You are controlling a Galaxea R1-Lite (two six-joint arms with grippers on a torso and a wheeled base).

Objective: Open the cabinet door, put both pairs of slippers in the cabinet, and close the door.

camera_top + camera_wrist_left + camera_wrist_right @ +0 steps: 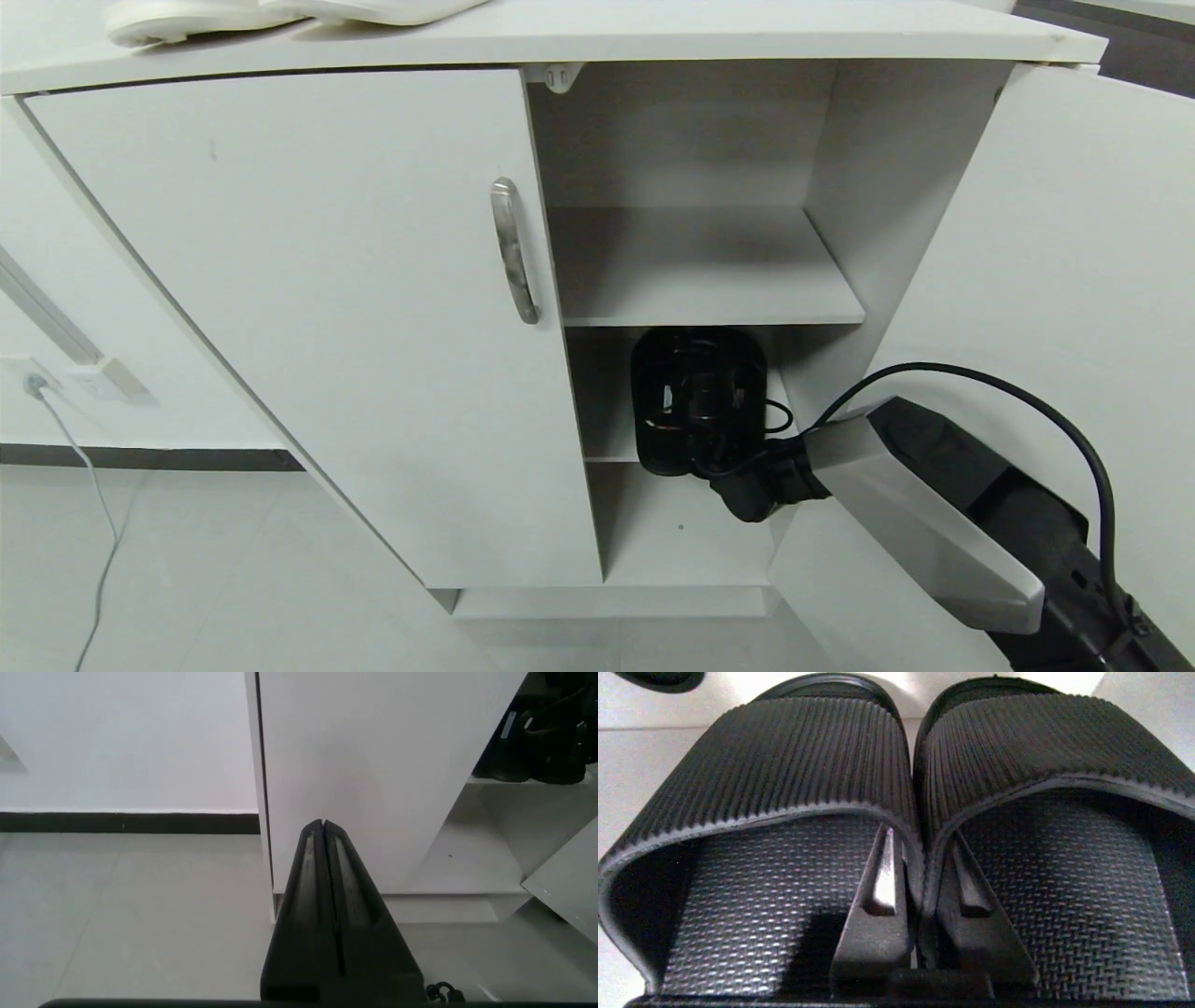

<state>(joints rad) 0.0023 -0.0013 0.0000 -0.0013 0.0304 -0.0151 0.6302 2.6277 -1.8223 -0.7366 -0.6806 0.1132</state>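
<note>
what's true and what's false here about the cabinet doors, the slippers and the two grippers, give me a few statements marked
1. The cabinet's right door stands open. True.
2. The left door is open as well. False: it is closed.
3. The right gripper is clamped on the black slippers inside the cabinet. True.
4. The white slippers lie on the upper shelf. False: they lie on the cabinet top.
5. The left gripper is open. False: its fingers are pressed together, holding nothing.
</note>
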